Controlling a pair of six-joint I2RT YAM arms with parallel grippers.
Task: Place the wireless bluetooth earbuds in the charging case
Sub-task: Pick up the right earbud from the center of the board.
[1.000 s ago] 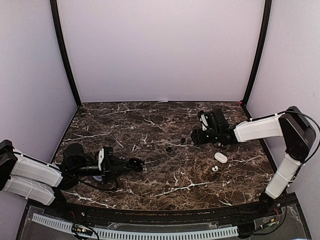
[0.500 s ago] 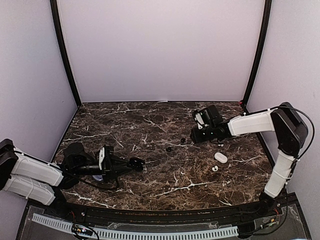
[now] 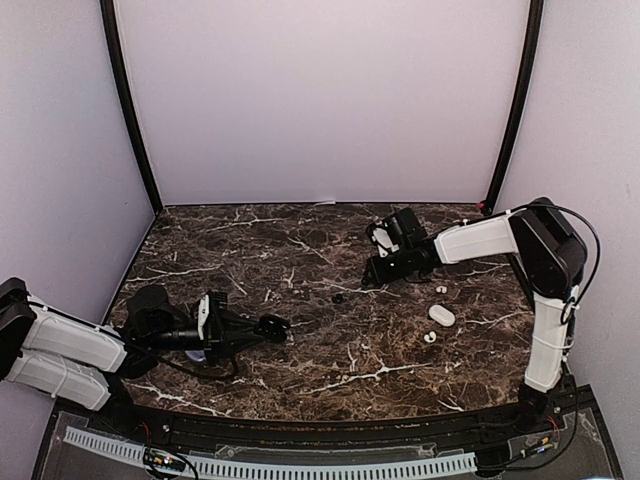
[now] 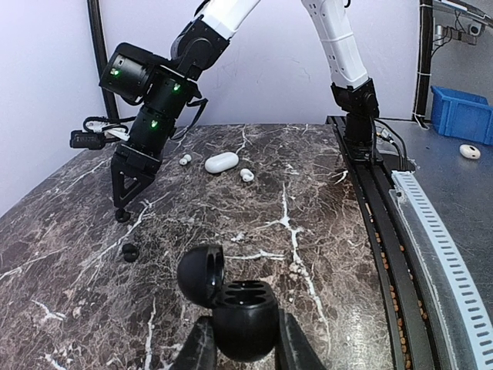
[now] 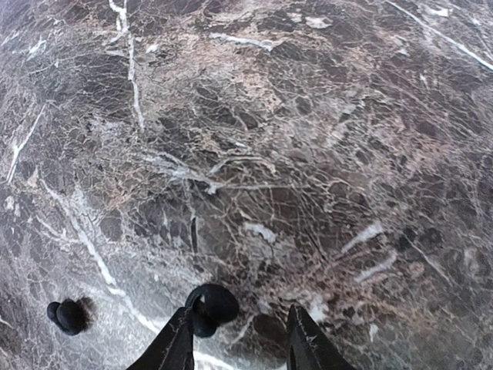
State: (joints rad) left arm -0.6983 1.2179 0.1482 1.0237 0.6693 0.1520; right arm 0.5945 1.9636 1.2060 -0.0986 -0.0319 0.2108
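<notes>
The left end effector (image 4: 243,345) pinches the open black charging case (image 4: 245,310) low over the near-left part of the desk (image 3: 300,250), with the lid (image 4: 202,271) tipped back. The right end effector (image 5: 240,331) is down at the desk farther back with its fingers spread; one black earbud (image 5: 212,303) lies between them, against one finger and clear of the other. A second black earbud (image 5: 67,316) lies off to one side, and the white charging case (image 3: 441,314) rests on the desk's right part between two white earbuds (image 3: 429,337).

Marble table (image 3: 300,250), white case (image 3: 441,314), white buds (image 3: 429,337), black bud (image 3: 338,297)
</notes>
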